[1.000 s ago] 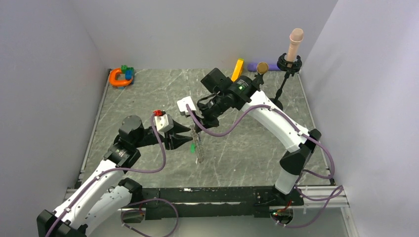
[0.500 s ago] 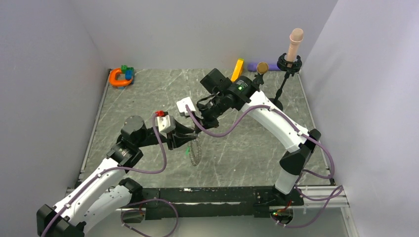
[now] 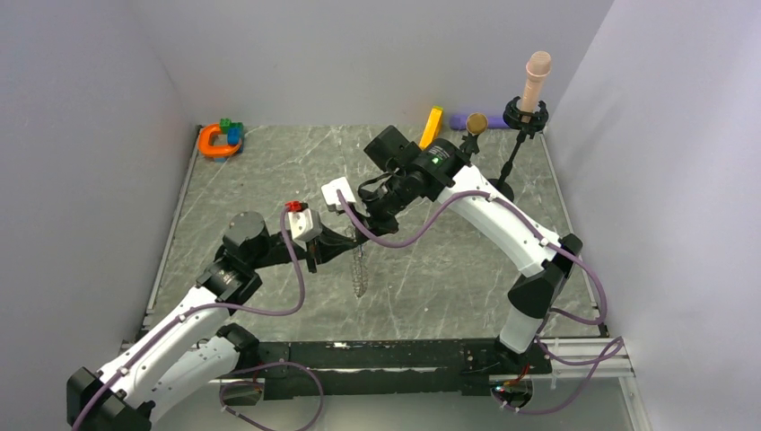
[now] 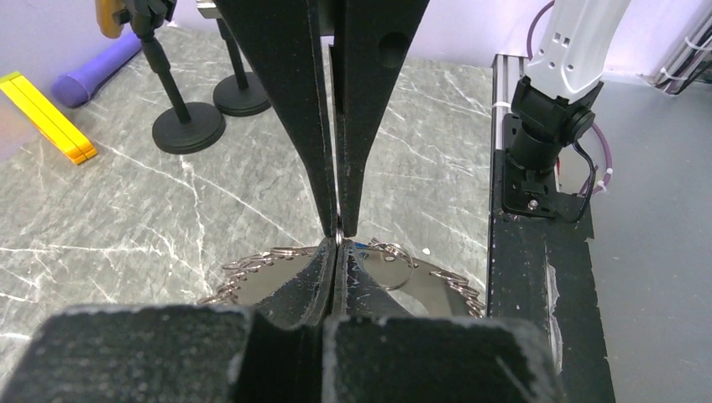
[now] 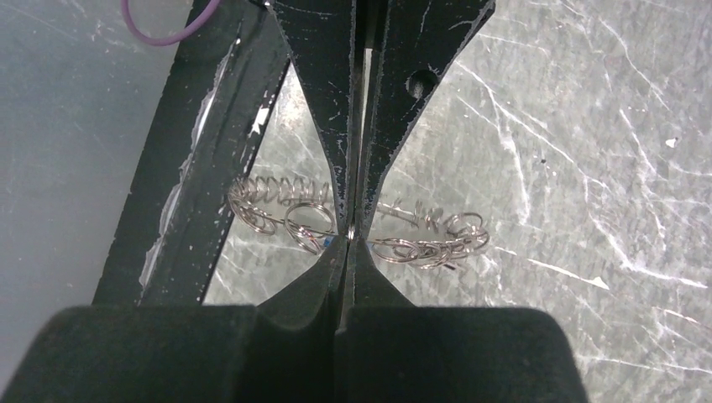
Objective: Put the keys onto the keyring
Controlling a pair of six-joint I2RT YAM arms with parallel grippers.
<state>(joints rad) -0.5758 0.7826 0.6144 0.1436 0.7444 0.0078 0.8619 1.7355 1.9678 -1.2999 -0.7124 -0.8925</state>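
Your left hand [image 4: 336, 244] and right hand [image 5: 347, 243] meet tip to tip, both pinched shut on the large silvery toothed metal keyring [image 4: 264, 281], hanging above the grey marble desk [image 3: 449, 269]. No coloured key shows clearly on it; threading looks largely undone.

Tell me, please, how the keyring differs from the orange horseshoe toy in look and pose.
The keyring is a closed silvery ring edged with wire loops; the orange horseshoe toy is open on one side. The keyring hangs on edge mid-table, pinched by the left gripper and right gripper; the toy lies flat in the far left corner, beside green and blue blocks. Both curve around an open centre.
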